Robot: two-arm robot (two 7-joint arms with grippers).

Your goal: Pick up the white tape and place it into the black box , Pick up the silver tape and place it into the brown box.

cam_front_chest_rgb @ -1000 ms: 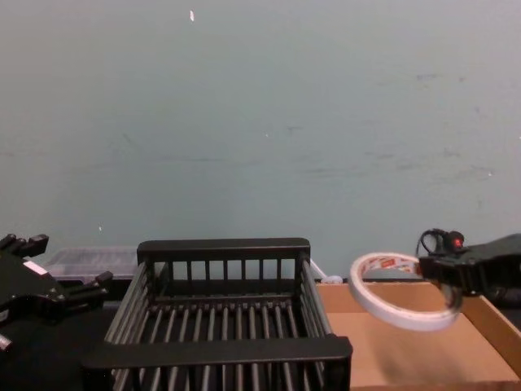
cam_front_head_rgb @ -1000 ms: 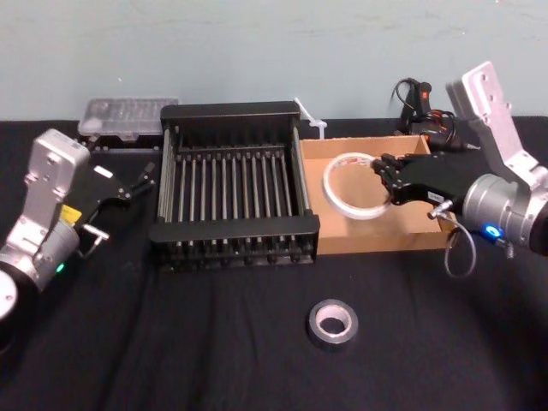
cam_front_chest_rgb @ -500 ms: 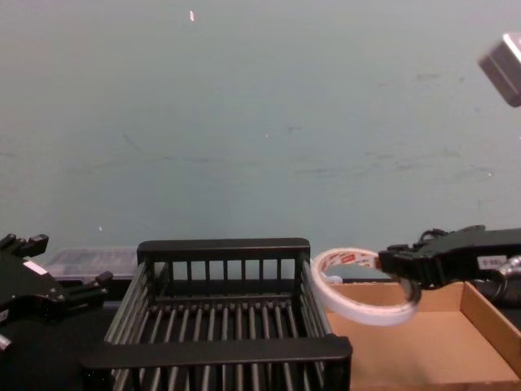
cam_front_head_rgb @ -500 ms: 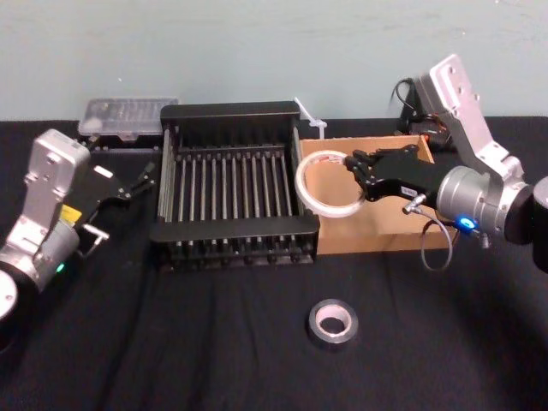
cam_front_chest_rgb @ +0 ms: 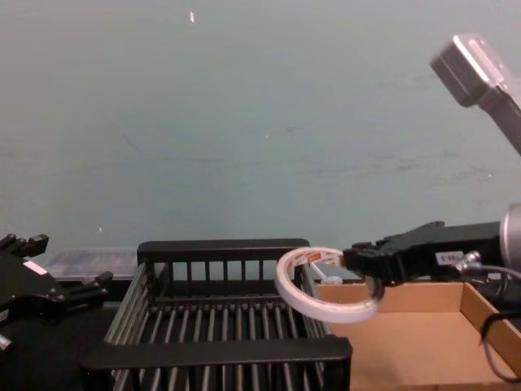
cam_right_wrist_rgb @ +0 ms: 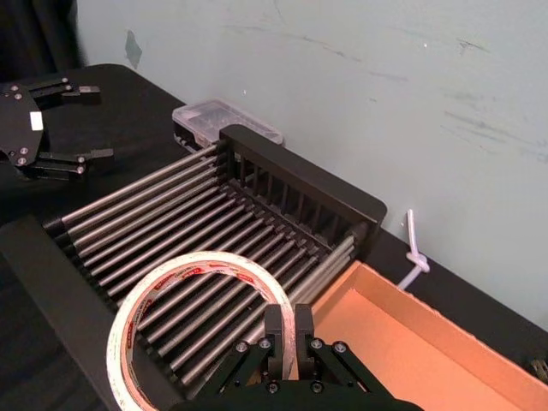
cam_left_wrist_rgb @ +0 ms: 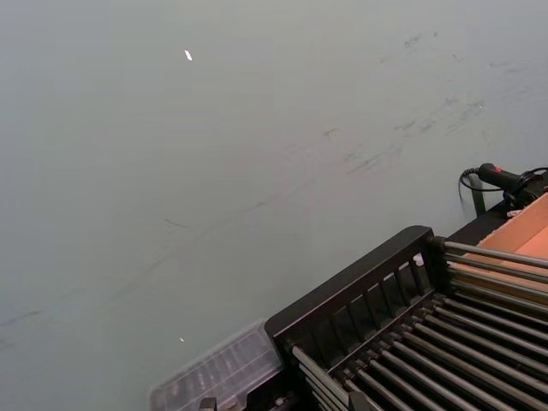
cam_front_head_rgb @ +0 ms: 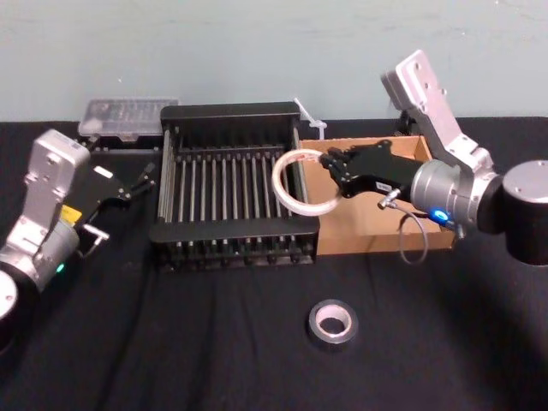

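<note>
The right pincer [cam_front_head_rgb: 330, 172] grips the white tape [cam_front_chest_rgb: 326, 311] above the black box's [cam_front_head_rgb: 231, 111] right edge, beside the brown box [cam_front_head_rgb: 377, 236]. The silver tape [cam_front_head_rgb: 332, 339] lies on the desk [cam_front_head_rgb: 197, 342]. The left pincer [cam_front_head_rgb: 141, 181] rests open, far left.

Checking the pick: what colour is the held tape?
It is the white tape, red print inside; best in right wrist view.

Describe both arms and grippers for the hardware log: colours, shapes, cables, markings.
Both wrists are silver cylinders topped by a boxy silver-grey housing. The left gripper and right gripper are black, with slim linked fingers. Left: green light on the wrist, white label on the gripper body. Right: blue light, thin grey cable loop under the wrist, black forearm segment behind.
</note>
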